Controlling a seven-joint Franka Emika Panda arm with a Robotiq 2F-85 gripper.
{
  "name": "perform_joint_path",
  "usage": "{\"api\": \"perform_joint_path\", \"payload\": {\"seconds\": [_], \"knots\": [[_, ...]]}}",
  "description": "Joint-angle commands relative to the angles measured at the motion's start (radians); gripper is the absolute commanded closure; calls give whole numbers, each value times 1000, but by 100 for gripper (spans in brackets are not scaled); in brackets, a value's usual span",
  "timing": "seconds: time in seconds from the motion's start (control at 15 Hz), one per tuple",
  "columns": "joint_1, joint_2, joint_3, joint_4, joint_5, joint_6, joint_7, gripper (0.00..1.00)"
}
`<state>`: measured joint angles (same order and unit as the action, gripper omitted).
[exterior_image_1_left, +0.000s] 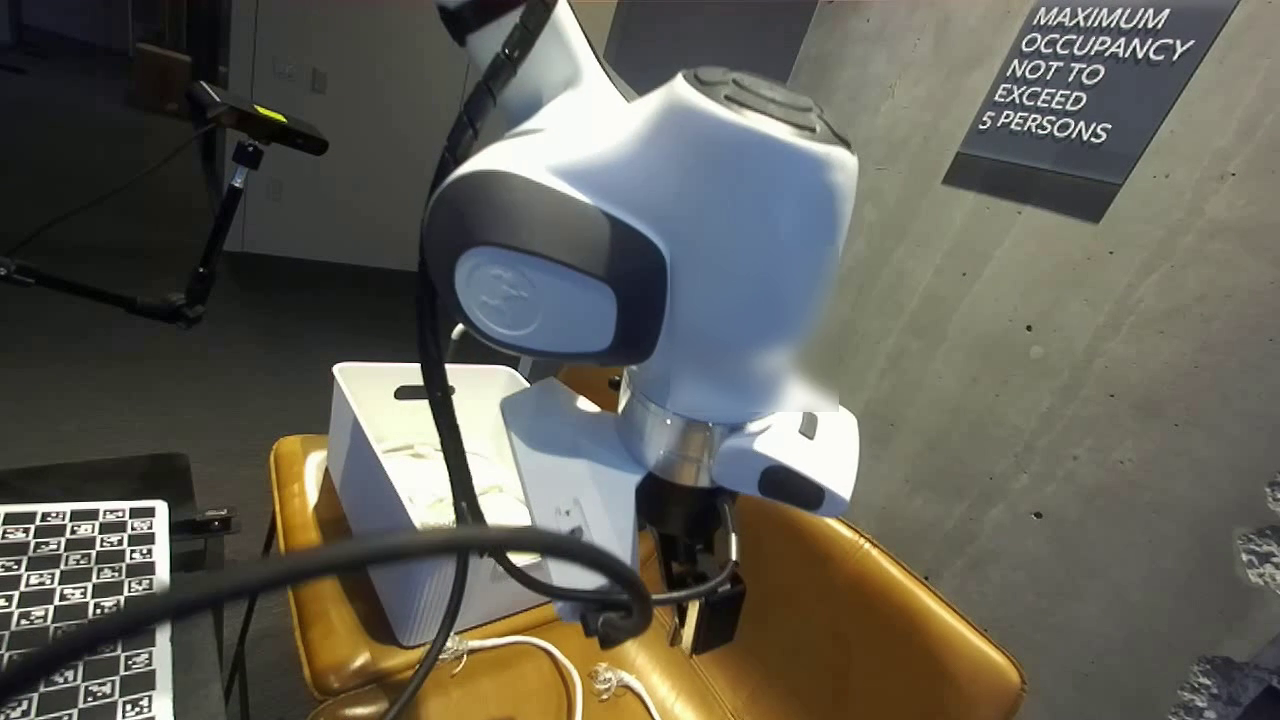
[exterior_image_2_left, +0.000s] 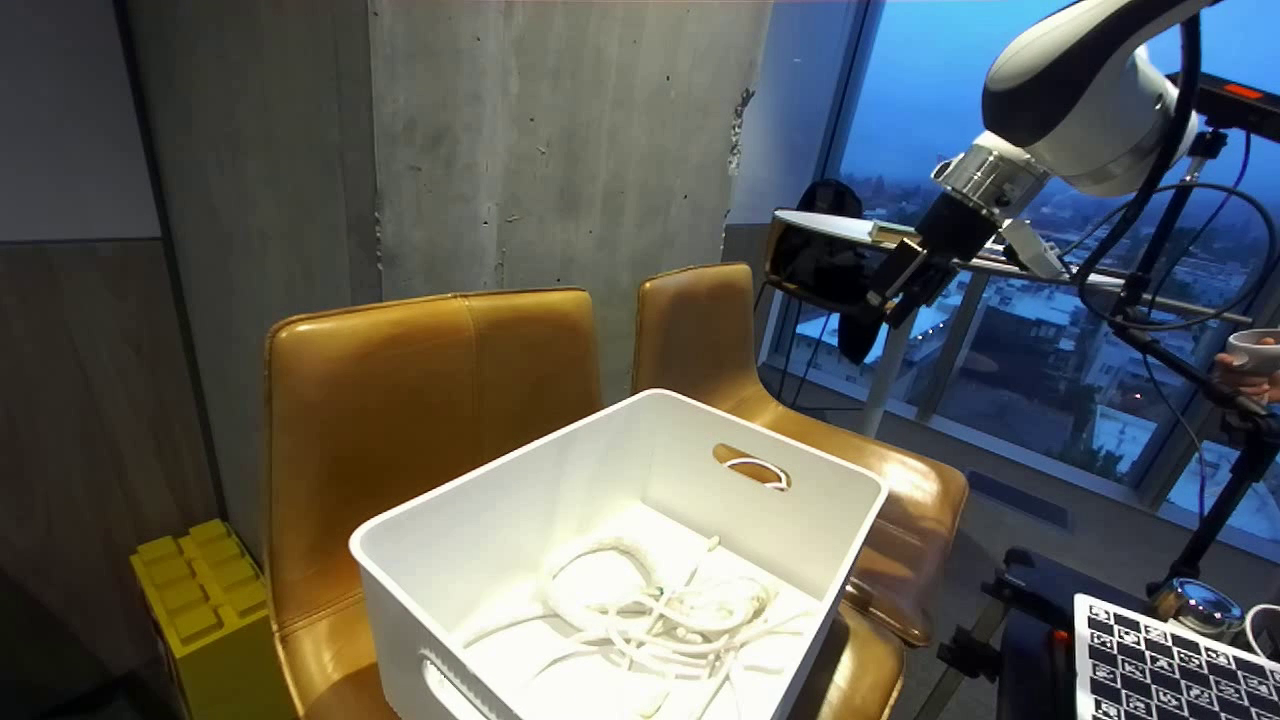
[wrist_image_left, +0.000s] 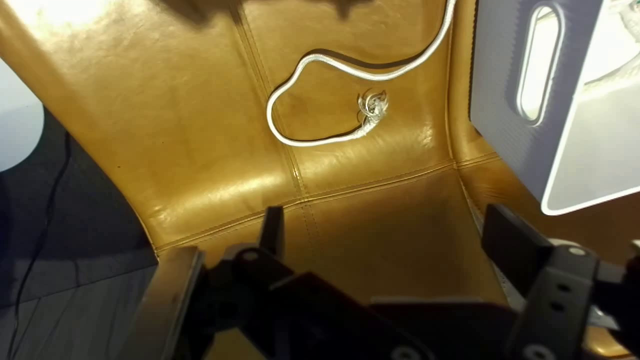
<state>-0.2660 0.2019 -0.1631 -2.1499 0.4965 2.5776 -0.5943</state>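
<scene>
My gripper (wrist_image_left: 387, 237) hangs over a tan chair (wrist_image_left: 190, 135), fingers spread wide, with nothing held between them. Clear of the fingertips, the white cord (wrist_image_left: 377, 76) lies on the seat in a hooked bend, its frayed-looking end turned back inside the curve. In an exterior view I count two ragged ends on that seat, the left one close to the foot of the white box (exterior_image_2_left: 560, 480).

The box stands just right of the cord in my wrist view, an oval handle slot in its side. I look down into it best in an exterior view: a tangle of white cables (exterior_image_2_left: 690, 620) sprawls over its bottom. Through the far handle slot there I see a white arc, though I can't tell whether it belongs to the cord on the seat.

Both exterior views give me the patterned board (exterior_image_1_left: 85, 600). The wall sign (exterior_image_1_left: 1085, 75) reaches me in an exterior view alone, as does the yellow block (exterior_image_2_left: 215, 620) at the left.
</scene>
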Motion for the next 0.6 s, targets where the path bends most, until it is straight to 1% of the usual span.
{"api": "perform_joint_path", "payload": {"seconds": [0.0,0.27,0.53], "knots": [[-62,112,50,93,65,-33,-66,0],[-89,218,106,140,62,-5,-46,0],[-91,320,156,163,43,70,1,0]]}}
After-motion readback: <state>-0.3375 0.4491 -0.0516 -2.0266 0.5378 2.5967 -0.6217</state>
